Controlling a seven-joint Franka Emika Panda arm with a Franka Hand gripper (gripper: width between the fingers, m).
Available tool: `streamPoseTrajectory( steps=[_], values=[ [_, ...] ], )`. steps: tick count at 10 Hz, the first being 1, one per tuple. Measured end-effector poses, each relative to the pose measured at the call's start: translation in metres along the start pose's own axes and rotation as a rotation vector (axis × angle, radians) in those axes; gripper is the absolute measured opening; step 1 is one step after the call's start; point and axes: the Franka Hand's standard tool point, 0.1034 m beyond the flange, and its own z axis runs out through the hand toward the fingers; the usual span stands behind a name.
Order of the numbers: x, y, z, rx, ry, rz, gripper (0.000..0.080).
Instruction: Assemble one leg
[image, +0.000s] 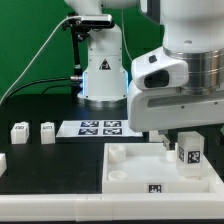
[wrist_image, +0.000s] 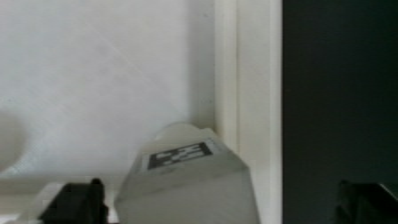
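A leg (image: 189, 154), a small white block with a black-and-white tag, stands on end at the near right corner of the big white tray (image: 135, 172). My gripper (image: 184, 140) is right above it, and a dark finger (image: 169, 141) shows beside it. In the wrist view the leg (wrist_image: 178, 170) rises next to the tray's rim (wrist_image: 253, 90), between my two fingers (wrist_image: 77, 203). The gripper (wrist_image: 219, 206) is open. One finger is close to the leg and the other is well clear of it.
Two more legs (image: 18, 131) (image: 47, 130) stand on the black table at the exterior view's left. The marker board (image: 100, 127) lies behind the tray, in front of the arm's base (image: 103, 75). A small tag (image: 155, 187) sits on the tray's front edge.
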Motion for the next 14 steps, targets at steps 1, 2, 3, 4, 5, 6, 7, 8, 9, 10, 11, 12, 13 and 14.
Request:
streamPoseTrajectory(
  steps=[1,2,3,4,5,6,7,8,9,10,11,12,13,14],
  values=[
    [-0.0001,0.0001,0.0002,0.0,0.0,0.0,0.0649],
    [-0.0001,0.0001,0.0004,0.0,-0.001,0.0,0.0649],
    [-0.0001,0.0001,0.0004,0.0,-0.001,0.0,0.0535],
    [-0.0001,0.0002,0.0005,0.0,-0.001,0.0,0.0365],
    [0.0002,0.0022,0.0004,-0.003,0.0,0.001,0.0365],
    [0.0005,0.0041,0.0005,-0.005,0.0,0.004,0.0307],
    [0.0006,0.0046,0.0006,-0.005,0.0,0.007,0.0306],
    [0.0006,0.0048,0.0006,-0.005,0.0,0.051,0.0304],
    [0.0012,0.0058,0.0006,0.006,0.004,0.122,0.0304],
    [0.0013,0.0073,0.0014,0.019,0.008,0.272,0.0296],
    [0.0006,0.0044,0.0019,0.017,0.006,0.447,0.0296],
    [0.0001,0.0023,0.0021,0.015,0.004,0.568,0.0294],
    [0.0001,0.0012,0.0019,0.016,0.002,0.695,0.0294],
    [0.0004,0.001,0.0022,0.016,0.0,0.823,0.0294]
  ],
)
